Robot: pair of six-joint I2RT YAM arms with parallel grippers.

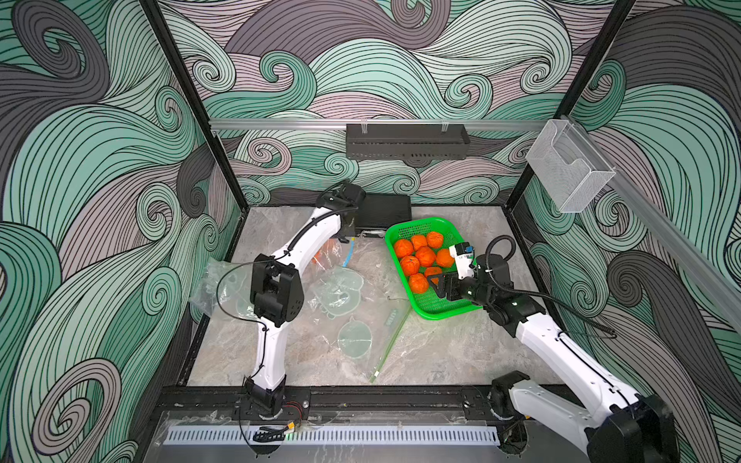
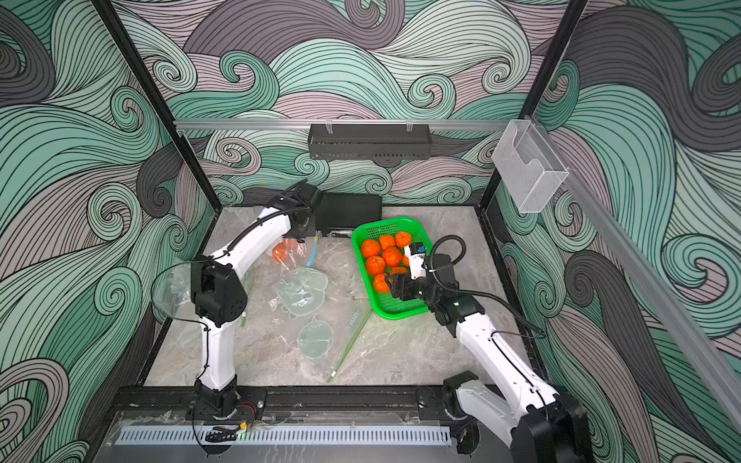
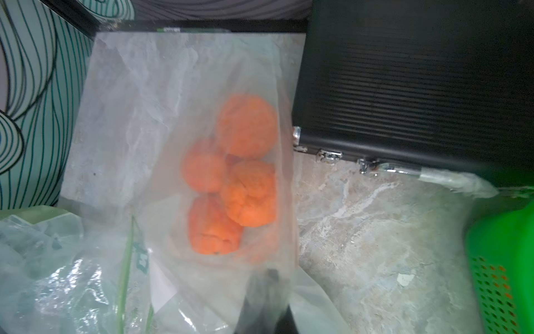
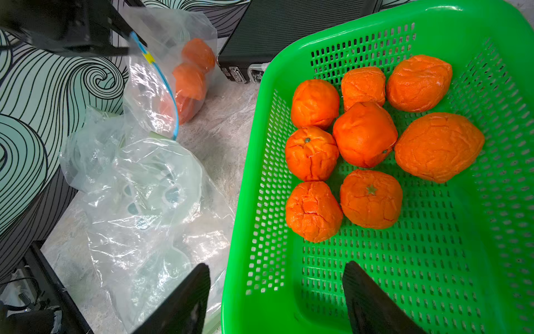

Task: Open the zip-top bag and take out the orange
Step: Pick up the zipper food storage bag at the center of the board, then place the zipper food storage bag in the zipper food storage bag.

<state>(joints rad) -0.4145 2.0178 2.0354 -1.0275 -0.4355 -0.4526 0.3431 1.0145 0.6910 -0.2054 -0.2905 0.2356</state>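
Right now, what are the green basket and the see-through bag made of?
The green basket: probably hard glossy plastic, with neat rows of holes and a shiny rim. The see-through bag: thin soft plastic film; it crinkles, glints, and oranges show through.

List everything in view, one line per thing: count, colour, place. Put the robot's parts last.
zip bag: one, clear with a blue zip strip, held up near the back of the table
bagged oranges: four, orange, inside the zip bag
basket: one, green, on the table's right side
basket oranges: eight, orange, in the basket
empty bags: several, exact count unclear, clear, crumpled on the table's middle and left
case: one, black, at the table's back edge
shelf: one, black, on the back wall rail
holder: one, white mesh, on the right wall rail
table: one, grey marbled
left gripper: shut on the zip bag's top edge
right gripper: open, above the basket, holding nothing
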